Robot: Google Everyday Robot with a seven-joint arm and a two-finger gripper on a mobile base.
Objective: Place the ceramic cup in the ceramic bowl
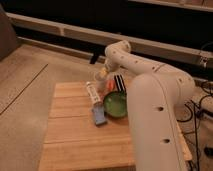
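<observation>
Wooden table | we see gripper part open over ceramic cup, above far edge | ceramic bowl apart, beside white tube, blue object

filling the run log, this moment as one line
end effector: at pale cream ceramic cup | round green ceramic bowl: cup not inside

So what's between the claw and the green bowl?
In the camera view, a small orange item and a striped object lie between the claw, above the table's far edge, and the green bowl.
</observation>
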